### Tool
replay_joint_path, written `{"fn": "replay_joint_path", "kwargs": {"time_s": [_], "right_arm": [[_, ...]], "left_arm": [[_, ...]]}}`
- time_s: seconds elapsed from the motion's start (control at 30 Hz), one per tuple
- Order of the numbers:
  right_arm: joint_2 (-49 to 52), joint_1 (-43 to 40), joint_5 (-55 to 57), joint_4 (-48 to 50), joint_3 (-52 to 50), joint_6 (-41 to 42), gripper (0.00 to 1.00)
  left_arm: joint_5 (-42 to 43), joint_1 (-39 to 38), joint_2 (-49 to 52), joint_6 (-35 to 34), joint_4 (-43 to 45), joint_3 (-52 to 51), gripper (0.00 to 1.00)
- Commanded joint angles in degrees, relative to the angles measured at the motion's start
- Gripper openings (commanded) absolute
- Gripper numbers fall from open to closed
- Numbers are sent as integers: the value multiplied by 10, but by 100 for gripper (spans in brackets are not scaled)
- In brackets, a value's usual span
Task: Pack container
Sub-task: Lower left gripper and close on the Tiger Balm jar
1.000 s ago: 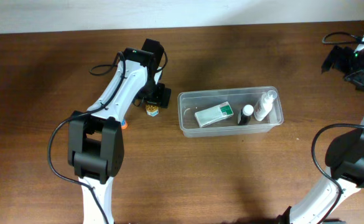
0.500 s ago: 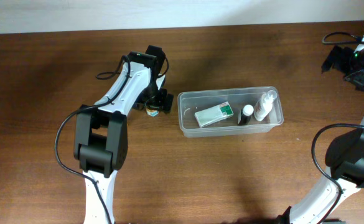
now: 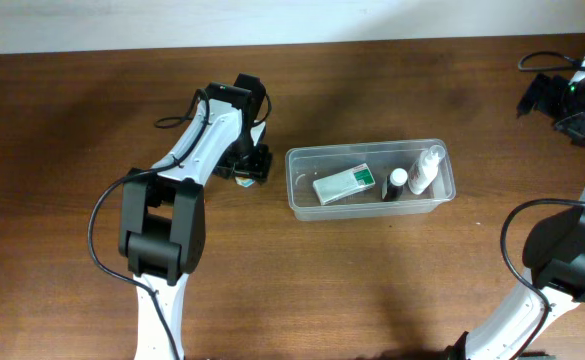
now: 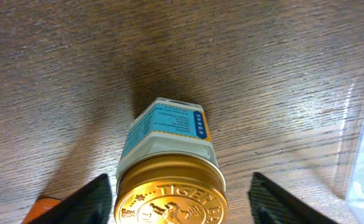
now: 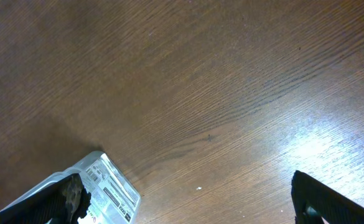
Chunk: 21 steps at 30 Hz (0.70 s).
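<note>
Container [image 3: 372, 147], a clear plastic tub, sits on the brown table [image 3: 72, 150] right of centre, and I can see a white and green box [image 3: 344, 184], a small dark bottle [image 3: 396, 183] with a white cap and a white bottle [image 3: 425, 170] lying inside it. My left gripper [image 3: 245, 168] is just beside the tub's left end, lowered over a small jar [image 3: 241, 181]. From the left wrist camera, that jar [image 4: 169, 134] has a gold lid and a blue and white label, and the gripper's fingers [image 4: 88, 199] stand spread on either side of it with gaps, grasping nothing. My right gripper [image 5: 197, 202] is well apart at the far right, fingers wide and empty above bare wood, with the clear tub's labelled end [image 5: 104, 186] at the view's lower left.
</note>
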Motion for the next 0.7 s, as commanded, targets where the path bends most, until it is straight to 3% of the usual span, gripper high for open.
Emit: {"fn": "replay_joint_path", "kwargs": {"time_s": [0.0,0.57,0.67], "right_arm": [[3,0,1,0,0,7,98],[3,0,1,0,0,7,98],[3,0,1,0,0,7,98]], "left_arm": [[6,0,4,3,-2,3,64],[-2,0,4,7,24,3,61],[-2,0,4,7,23,3,53]]}}
